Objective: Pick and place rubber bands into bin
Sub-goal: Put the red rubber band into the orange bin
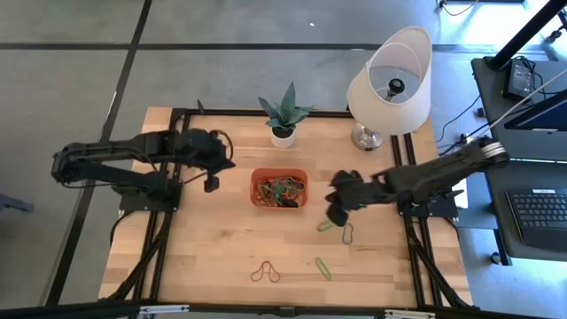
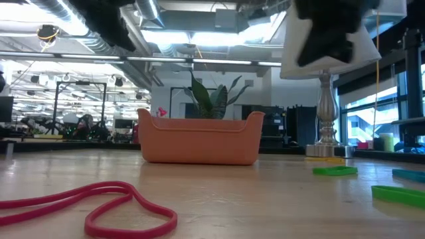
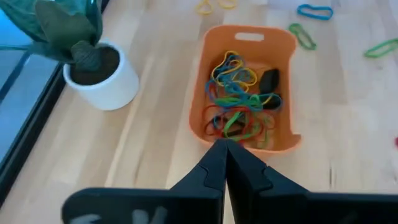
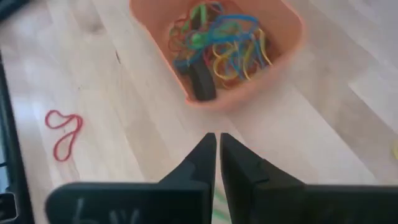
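You can't tell from the right wrist view whether the right claw (image 4: 216,146) holds anything; fingertips nearly meet, w/ a green blur low betw. the fingers. In the high view that claw is a dark lump over a green band (image 1: 326,226), partly covered. Low view: the bin (image 2: 199,139) wall hides its contents, and the lamp (image 2: 325,79) shade is cut off at top, w/ a dark arm part across it.

Open-plan lab — exposed ceiling ducts (image 2: 80,40), monitors (image 2: 13,109)
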